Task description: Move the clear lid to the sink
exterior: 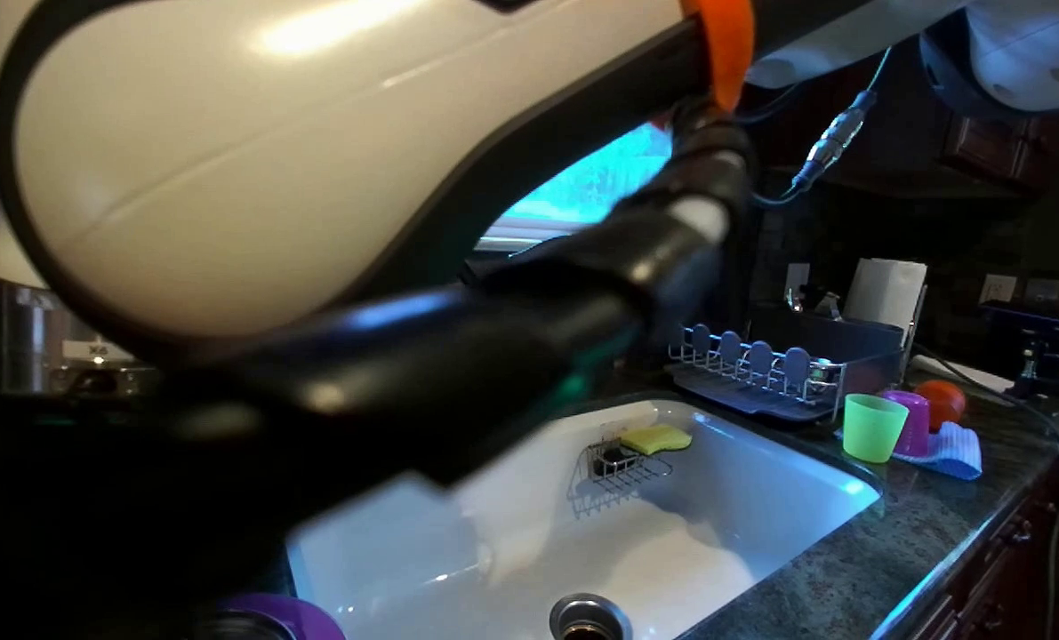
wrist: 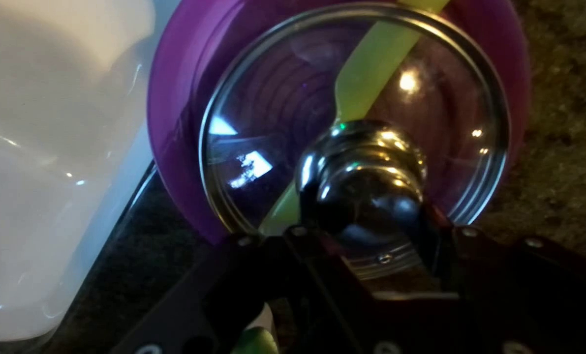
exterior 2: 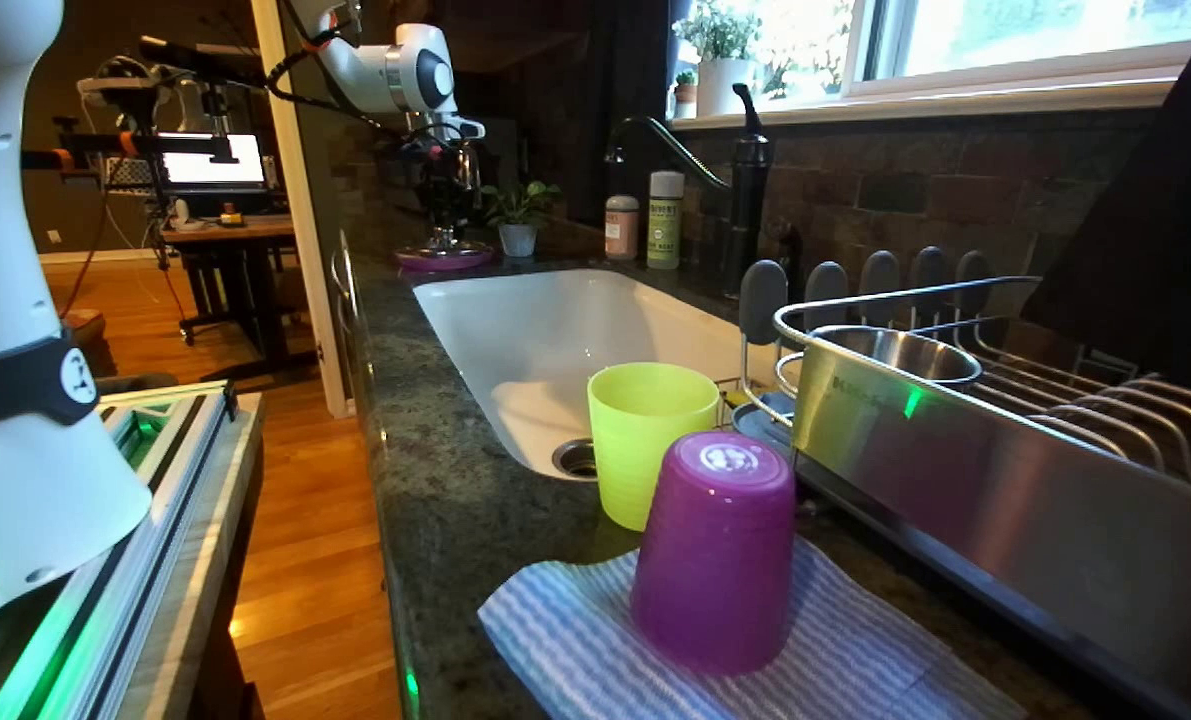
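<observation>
1 white robot base point(exterior 2: 55, 480) at far left in an exterior view, next to a metal frame point(exterior 2: 120, 610) under green light. Beyond it, a lit screen point(exterior 2: 213, 158) in the back room. Next, on the dark stone counter point(exterior 2: 445, 500), a purple dish point(wrist: 174, 128), just beside the far end of the sink point(exterior 2: 555, 330). Lying on the dish, the clear lid point(wrist: 293, 113), metal-rimmed, with a shiny metal knob point(wrist: 366, 152); through its glass, a pale green utensil point(wrist: 371, 66). Down at the knob, the hand point(wrist: 366, 209), jaws a middling width apart, 1 to each side; unclear from the wrist view whether gripping or merely flanking. Then a small potted plant point(exterior 2: 520, 225) on the counter. Then the sink itself, white, with rounded corners, a round metal drain point(exterior 2: 575, 458) in its floor and, at its wall, a yellow sponge point(exterior: 656, 439) on a wire holder point(exterior: 622, 484). Behind the sink, a peach bottle point(exterior 2: 620, 230) and a green bottle point(exterior 2: 664, 230), upright, side by side. Nearer, a lime cup point(exterior 2: 635, 430) upright on the counter; to its right, a purple cup point(exterior 2: 715, 560) upside down on a striped cloth point(exterior 2: 835, 640). Farther back, a black faucet point(exterior 2: 750, 190). At far right, a steel dish rack point(exterior 2: 1005, 520) with a round steel container point(exterior 2: 900, 350) in it; above, a window point(exterior 2: 1045, 50).
</observation>
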### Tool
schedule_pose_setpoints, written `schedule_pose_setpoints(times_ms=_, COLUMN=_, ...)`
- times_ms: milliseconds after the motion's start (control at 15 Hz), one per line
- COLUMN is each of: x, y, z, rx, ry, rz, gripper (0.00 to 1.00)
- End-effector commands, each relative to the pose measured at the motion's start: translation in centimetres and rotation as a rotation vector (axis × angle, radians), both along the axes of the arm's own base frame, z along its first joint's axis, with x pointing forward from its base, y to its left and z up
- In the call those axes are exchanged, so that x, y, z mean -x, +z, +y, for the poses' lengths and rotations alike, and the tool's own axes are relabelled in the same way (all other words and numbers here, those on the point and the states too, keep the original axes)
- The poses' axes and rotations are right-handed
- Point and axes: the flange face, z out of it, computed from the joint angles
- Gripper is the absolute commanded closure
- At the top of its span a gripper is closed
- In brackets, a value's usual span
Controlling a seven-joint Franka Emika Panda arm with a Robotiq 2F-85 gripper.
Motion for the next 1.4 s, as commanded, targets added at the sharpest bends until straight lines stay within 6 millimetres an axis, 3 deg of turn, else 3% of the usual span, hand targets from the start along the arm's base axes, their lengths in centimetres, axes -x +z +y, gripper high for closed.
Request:
schedule_pose_setpoints(times_ms=0, x=-0.3, y=0.3, z=-0.7, rx=0.011, ry=-0.033, rz=-0.001, gripper=0.76)
schedule_pose_setpoints(times_ms=600, x=-3.1, y=2.7, z=-3.8, rx=-0.043, ry=-0.086, rz=0.006, gripper=0.76)
schedule_pose_setpoints(times_ms=1067, x=-2.7, y=3.2, z=-6.5, rx=-0.083, ry=-0.054, rz=0.071, gripper=0.76)
schedule_pose_setpoints(times_ms=1333, x=-2.2, y=2.4, z=-9.8, rx=-0.091, ry=-0.129, rz=0.11, gripper=0.76)
